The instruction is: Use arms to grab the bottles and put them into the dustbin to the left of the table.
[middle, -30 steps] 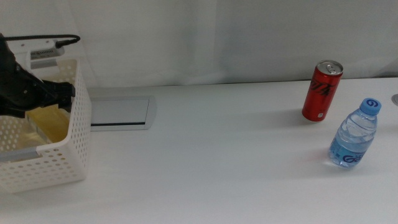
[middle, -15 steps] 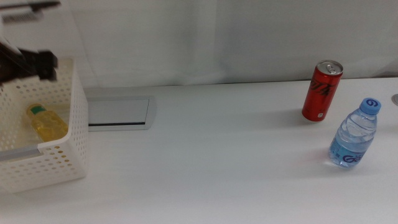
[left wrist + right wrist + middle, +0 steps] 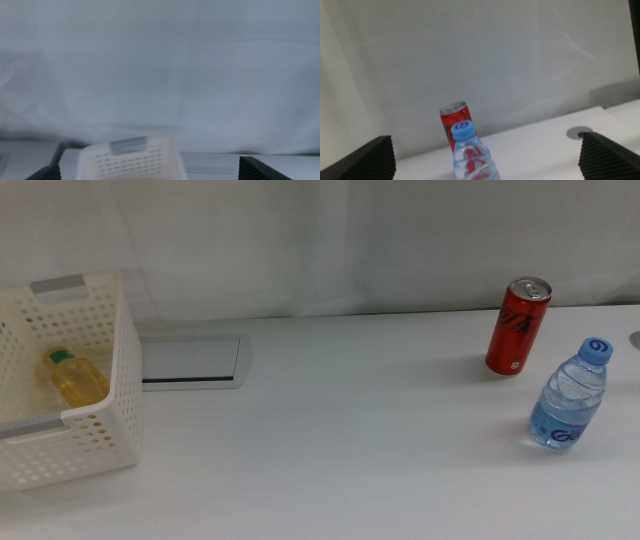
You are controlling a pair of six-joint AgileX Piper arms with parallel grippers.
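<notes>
The yellow tea bottle [image 3: 75, 380] lies inside the white dustbin [image 3: 100, 442] at the table's left. The red can [image 3: 518, 326] and the blue-capped water bottle [image 3: 570, 395] stand upright at the right of the table [image 3: 350, 450]. Neither arm shows in the middle view. My left gripper [image 3: 150, 173] is open and empty, raised, with the dustbin [image 3: 132, 160] ahead of it. My right gripper [image 3: 490, 159] is open and empty, with the water bottle [image 3: 471, 157] straight ahead between the jaw lines and the red can [image 3: 453, 119] just behind it.
A grey inset plate [image 3: 190, 362] lies near the rear edge beside the dustbin. A small round grey hole [image 3: 580, 132] is in the table right of the bottles. A white backdrop closes off the rear.
The left arm, which was over the dustbin, has let go of the yellow bottle and drawn back out of the middle view. The bottle now lies in the dustbin.
</notes>
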